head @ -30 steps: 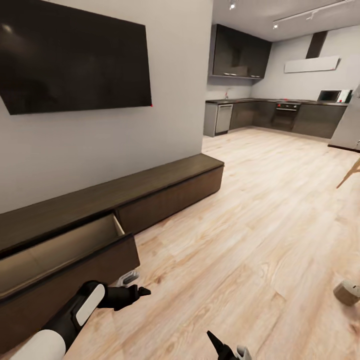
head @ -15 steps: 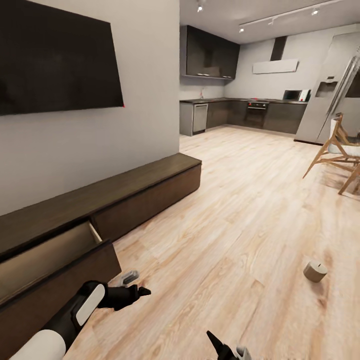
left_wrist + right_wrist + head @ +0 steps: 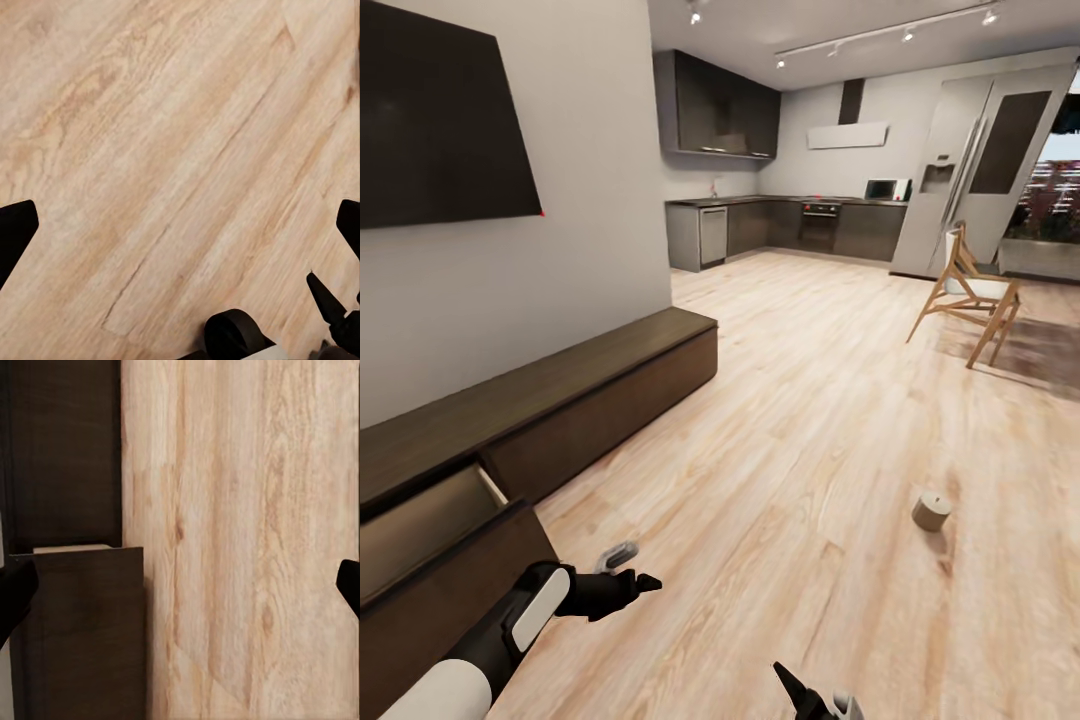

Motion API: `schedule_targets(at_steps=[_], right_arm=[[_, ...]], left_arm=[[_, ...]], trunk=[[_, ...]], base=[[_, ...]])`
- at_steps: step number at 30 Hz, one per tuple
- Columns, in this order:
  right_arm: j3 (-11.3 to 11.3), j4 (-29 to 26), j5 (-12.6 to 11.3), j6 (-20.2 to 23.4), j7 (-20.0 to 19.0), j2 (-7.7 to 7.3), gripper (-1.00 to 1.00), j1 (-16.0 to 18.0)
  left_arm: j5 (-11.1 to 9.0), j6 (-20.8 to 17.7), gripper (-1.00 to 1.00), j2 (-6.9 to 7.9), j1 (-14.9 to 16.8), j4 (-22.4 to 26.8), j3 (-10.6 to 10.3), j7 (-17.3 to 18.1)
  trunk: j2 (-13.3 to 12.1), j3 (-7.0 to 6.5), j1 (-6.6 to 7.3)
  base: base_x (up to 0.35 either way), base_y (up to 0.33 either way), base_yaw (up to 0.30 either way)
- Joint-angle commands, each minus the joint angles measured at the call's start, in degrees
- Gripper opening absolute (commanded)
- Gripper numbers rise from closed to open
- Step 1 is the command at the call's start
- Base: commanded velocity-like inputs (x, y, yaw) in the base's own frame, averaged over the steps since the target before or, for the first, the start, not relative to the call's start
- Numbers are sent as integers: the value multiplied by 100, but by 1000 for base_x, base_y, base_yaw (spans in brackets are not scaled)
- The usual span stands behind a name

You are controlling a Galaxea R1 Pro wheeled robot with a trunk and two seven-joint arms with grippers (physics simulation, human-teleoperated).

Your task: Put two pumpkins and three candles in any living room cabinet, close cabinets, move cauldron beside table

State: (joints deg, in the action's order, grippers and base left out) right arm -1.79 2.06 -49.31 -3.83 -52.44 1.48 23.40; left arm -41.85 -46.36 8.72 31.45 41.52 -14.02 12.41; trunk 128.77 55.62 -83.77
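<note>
The cabinet (image 3: 550,400) runs along the wall, its near drawer (image 3: 430,520) pulled open. Just right of that drawer hovers the left hand (image 3: 622,580), spread wide and empty. Farther right of the cabinet, the right hand (image 3: 810,698) is likewise wide and empty.

The cabinet (image 3: 560,420) runs along the left wall under the television (image 3: 440,120) (its near drawer (image 3: 430,530) open); a candle (image 3: 931,511) stands on the floor (image 3: 790,450) well right, a chair (image 3: 965,295) beyond it.
</note>
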Motion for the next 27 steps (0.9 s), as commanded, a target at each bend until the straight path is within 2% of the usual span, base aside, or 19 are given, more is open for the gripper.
schedule_targets(at_steps=[1, 16, 27], right_arm=[[-18, 22, 18, -39, -21, 2, 100, 8], [-21, 22, 18, -22, -47, -4, 100, 11], [-23, 22, 18, -21, -47, -7, 100, 8]], left_arm=[[19, -9, 100, 7, 2, 6, -13, 25], [22, -5, 100, 7, 2, 6, -13, 25], [25, 4, 100, 7, 2, 6, -8, 25]], trunk=[[2, 5, 1], [2, 5, 1], [2, 5, 1]], base=[[0, -97, -289], [33, -80, -289], [234, -2, -289]])
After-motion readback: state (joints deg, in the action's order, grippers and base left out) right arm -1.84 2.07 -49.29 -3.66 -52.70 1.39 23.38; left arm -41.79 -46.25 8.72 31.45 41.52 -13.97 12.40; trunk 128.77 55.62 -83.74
